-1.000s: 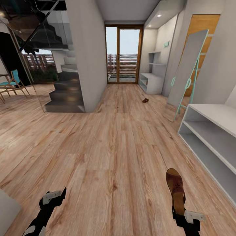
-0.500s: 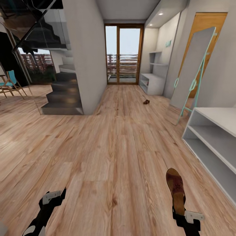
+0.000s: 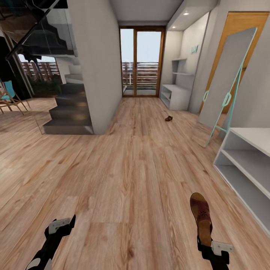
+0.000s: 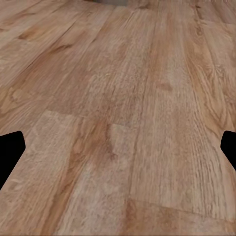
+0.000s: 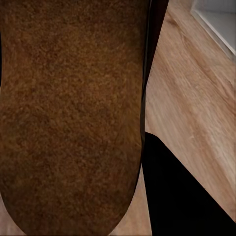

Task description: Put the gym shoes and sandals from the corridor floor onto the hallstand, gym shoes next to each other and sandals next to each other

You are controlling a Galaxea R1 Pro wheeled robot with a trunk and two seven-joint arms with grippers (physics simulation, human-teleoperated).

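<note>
Wood-grain plank of the corridor floor (image 3: pixel 123 168) runs the length of our view; we catalogue across it from left to right.

Left gripper (image 3: pixel 60 226): one. In the left wrist view its fingers (image 4: pixel 11 150) sit spread wide at the frame edges with bare floor between them, released and carrying nothing.

Staircase (image 3: pixel 69 108): one, dark, at far left beside a grey wall.

Glazed door (image 3: pixel 141 62): one, at the corridor's far end.

Hallstand (image 3: pixel 176 93): one, light grey, with staggered wall shelves above it, far down the corridor on the right.

Sandals: two counted. One second sandal (image 3: pixel 168 118) lies on the floor near the hallstand, well apart from us. One held sandal (image 3: pixel 201 217) sits in the right gripper (image 3: pixel 213 248), fingers clenched on its heel end, toe pointing forward; the right wrist view shows its brown surface close up.

Leaning mirror (image 3: pixel 228 78): one, teal-framed.

Plain two-shelf counter (image 3: pixel 247 165): one, at right, not the target.

Gym shoes: none counted here.

Risks, as we judge them: the heel-end hold leaves the sandal cantilevered, so a jolt while driving could tip it loose; we could mistake the nearby plain counter for the hallstand; our base could run over the sandal on the floor.
</note>
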